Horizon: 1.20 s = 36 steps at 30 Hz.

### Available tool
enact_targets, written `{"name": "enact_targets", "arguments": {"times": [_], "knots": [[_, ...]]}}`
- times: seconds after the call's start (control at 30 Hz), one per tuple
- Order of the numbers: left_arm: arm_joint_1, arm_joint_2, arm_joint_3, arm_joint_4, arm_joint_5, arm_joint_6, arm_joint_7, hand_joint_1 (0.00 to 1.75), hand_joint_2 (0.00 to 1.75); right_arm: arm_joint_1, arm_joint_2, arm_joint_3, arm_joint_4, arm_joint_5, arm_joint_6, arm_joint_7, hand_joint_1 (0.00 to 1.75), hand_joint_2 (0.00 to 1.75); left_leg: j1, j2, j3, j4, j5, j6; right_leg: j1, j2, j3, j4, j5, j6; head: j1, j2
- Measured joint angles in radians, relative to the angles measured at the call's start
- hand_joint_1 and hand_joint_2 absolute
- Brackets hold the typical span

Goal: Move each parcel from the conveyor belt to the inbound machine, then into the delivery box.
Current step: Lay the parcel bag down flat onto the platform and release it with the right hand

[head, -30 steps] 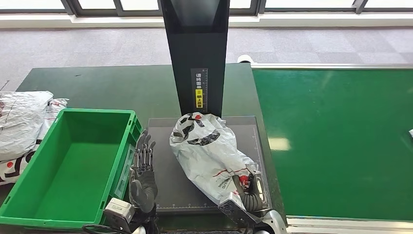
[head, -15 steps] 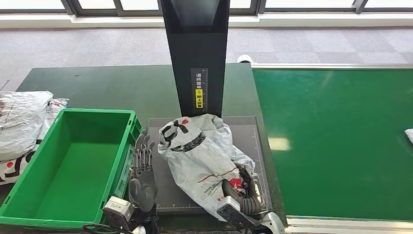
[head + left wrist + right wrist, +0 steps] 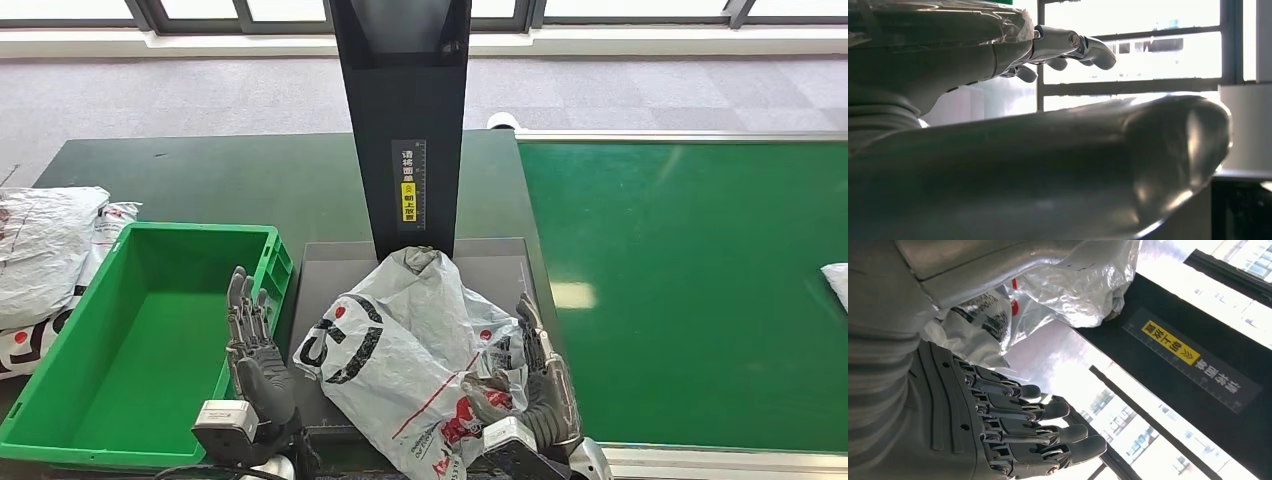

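Note:
A white plastic parcel [image 3: 400,345] with black and red print lies crumpled on the grey scan plate [image 3: 495,265] of the inbound machine, its near end hanging over the plate's front edge. My right hand [image 3: 537,378] stands against the parcel's right side with fingers straight and the thumb touching the bag; the right wrist view shows the parcel [image 3: 1068,285] past the thumb and the fingers [image 3: 1048,425] stretched out, holding nothing. My left hand [image 3: 252,350] is open with fingers upright, over the right wall of the green delivery box [image 3: 60,400]. Its fingers [image 3: 1068,45] are close together in the left wrist view.
The machine's black column [image 3: 405,120] rises behind the plate. The green conveyor belt [image 3: 690,290] runs on the right, with another white parcel [image 3: 838,282] at its far right edge. Several white parcels [image 3: 45,250] lie on the table left of the box.
The parcel has swung left and nearer, toward the box. My right hand has let go of its near end and straightened beside it. My left hand moved left over the box wall.

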Motion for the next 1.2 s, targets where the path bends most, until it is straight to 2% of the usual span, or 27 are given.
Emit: {"name": "enact_targets", "arguments": {"times": [0.2, 0.4, 0.53, 0.8, 0.93, 1.2], "knots": [[0.002, -0.005, 0.011, 0.002, -0.059, 0.059, 0.009, 0.0, 0.0, 0.007, 0.0, -0.021, -0.041, 0.0, -0.004, -0.02, 0.0, 1.75, 0.0, 0.0, 0.0, 0.0, 0.0, 0.0, 0.0, 0.0, 0.0, 0.0, 0.0, 0.0, 0.0, 0.0], [-0.02, -0.004, 0.012, 0.051, -0.221, -0.012, 0.06, 0.0, 0.0, 0.016, 0.0, -0.046, -0.081, -0.019, 0.013, -0.061, 0.0, 1.75, 0.0, 0.0, 0.0, 0.0, 0.0, 0.0, 0.0, 0.0, -0.001, 0.0, 0.0, 0.0, 0.0, 0.0], [-0.039, -0.004, 0.011, 0.095, -0.302, -0.089, 0.067, 0.0, 1.75, 0.025, 0.0, -0.059, -0.107, -0.062, 0.037, -0.101, 0.0, 1.75, 0.0, 0.0, 0.0, 0.0, 0.0, 0.0, 0.0, 0.0, -0.001, 0.0, 0.0, 0.0, 0.0, 0.0], [-0.073, -0.004, -0.005, 0.193, -0.541, -0.122, 0.109, 0.0, 1.75, 0.069, -0.029, -0.062, -0.206, -0.165, 0.037, -0.124, 0.0, 1.75, 0.0, 0.0, 0.0, 0.0, 0.0, 0.0, 0.0, 0.0, -0.001, 0.0, 0.0, 0.0, 0.0, 0.0], [-0.091, -0.004, -0.022, 0.238, -0.67, -0.142, 0.184, 0.0, 1.75, 0.084, -0.051, -0.06, -0.255, -0.182, 0.008, -0.124, 0.0, 1.75, 0.0, 0.0, -0.001, 0.0, 0.0, 0.0, 0.0, 0.0, -0.001, 0.0, 0.0, 0.0, 0.0, 0.0], [-0.122, -0.005, -0.038, 0.296, -0.752, -0.153, 0.236, 0.0, 1.75, 0.1, -0.074, -0.046, -0.304, -0.183, -0.004, -0.124, 0.0, 1.75, 0.0, 0.001, 0.0, 0.0, 0.0, 0.0, 0.0, 0.001, -0.001, 0.0, 0.001, 0.0, 0.0, 0.0]]}}
